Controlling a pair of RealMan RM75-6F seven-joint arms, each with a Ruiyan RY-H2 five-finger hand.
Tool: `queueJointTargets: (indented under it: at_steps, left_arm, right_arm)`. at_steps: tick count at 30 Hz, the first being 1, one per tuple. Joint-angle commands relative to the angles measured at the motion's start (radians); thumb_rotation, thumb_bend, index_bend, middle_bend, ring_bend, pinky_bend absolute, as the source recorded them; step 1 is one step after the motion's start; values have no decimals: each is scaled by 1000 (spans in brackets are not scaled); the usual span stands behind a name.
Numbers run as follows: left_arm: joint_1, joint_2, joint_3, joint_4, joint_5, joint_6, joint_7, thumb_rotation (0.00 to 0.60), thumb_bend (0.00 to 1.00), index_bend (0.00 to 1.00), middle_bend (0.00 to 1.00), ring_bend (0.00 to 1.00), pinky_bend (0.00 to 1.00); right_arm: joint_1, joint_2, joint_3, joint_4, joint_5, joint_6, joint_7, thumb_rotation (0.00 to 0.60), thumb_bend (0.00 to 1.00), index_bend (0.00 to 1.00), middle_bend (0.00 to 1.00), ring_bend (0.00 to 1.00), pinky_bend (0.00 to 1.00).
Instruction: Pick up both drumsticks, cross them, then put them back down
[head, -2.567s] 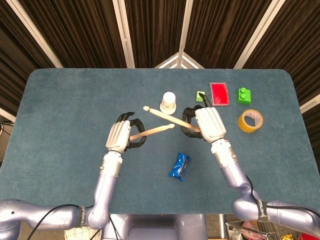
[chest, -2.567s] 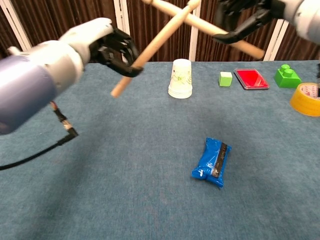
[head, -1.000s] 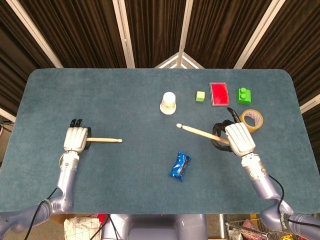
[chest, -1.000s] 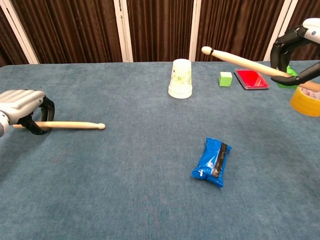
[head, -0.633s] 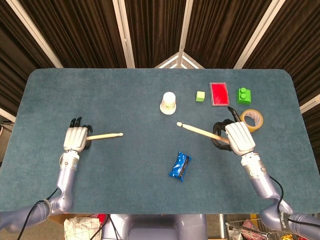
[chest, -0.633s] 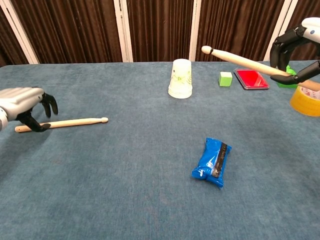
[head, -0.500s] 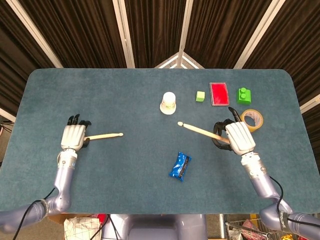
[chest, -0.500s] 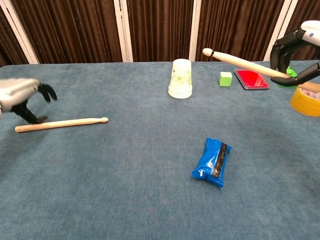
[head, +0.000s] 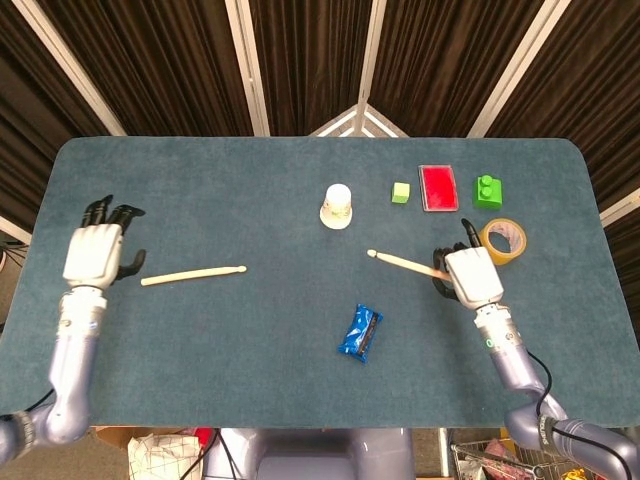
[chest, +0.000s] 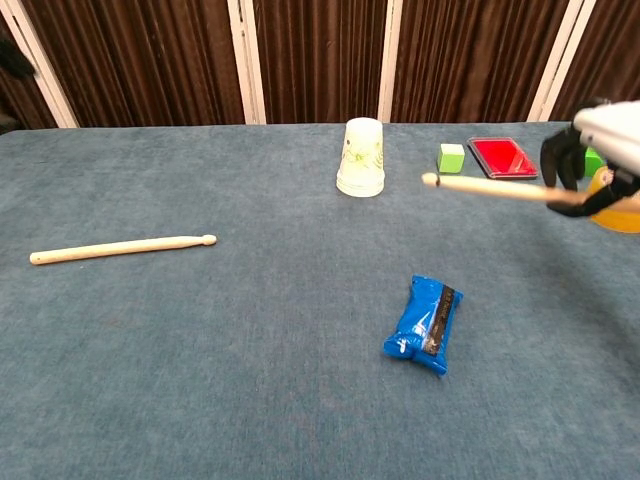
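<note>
One wooden drumstick (head: 193, 274) (chest: 120, 247) lies flat on the blue table at the left, tip pointing right. My left hand (head: 96, 250) hovers to its left, fingers spread, holding nothing; the chest view barely shows it. My right hand (head: 470, 276) (chest: 595, 155) grips the butt of the second drumstick (head: 405, 263) (chest: 487, 187), which sticks out leftward, low over the table at the right.
An upturned paper cup (head: 338, 205) (chest: 361, 157) stands at centre back. A blue snack packet (head: 360, 333) (chest: 424, 324) lies near the middle. A small green cube (head: 401, 192), red flat box (head: 438, 187), green brick (head: 488, 190) and yellow tape roll (head: 500, 240) sit at the right.
My left hand let go of its drumstick, now lying on the table, and drew back leftward and up. My right hand lowered its drumstick toward the table, the stick now near level.
</note>
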Motion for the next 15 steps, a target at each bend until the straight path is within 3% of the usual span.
queueJointTargets:
  at_steps: [1, 5, 15]
  left_arm:
    - [60, 101, 33, -89, 67, 27, -45, 600, 509, 244, 178, 0, 0]
    - [103, 165, 64, -124, 130, 39, -112, 600, 509, 243, 178, 0, 0]
    - [144, 211, 100, -100, 184, 36, -224, 600, 510, 243, 177, 0, 0]
  right_arm:
    - [-8, -33, -11, 44, 28, -26, -21, 600, 435, 679, 638, 500, 61]
    - [-21, -52, -25, 90, 26, -33, -11, 600, 435, 679, 638, 500, 61]
    - [-40, -86, -47, 146, 19, -48, -10, 600, 436, 679, 638, 500, 60]
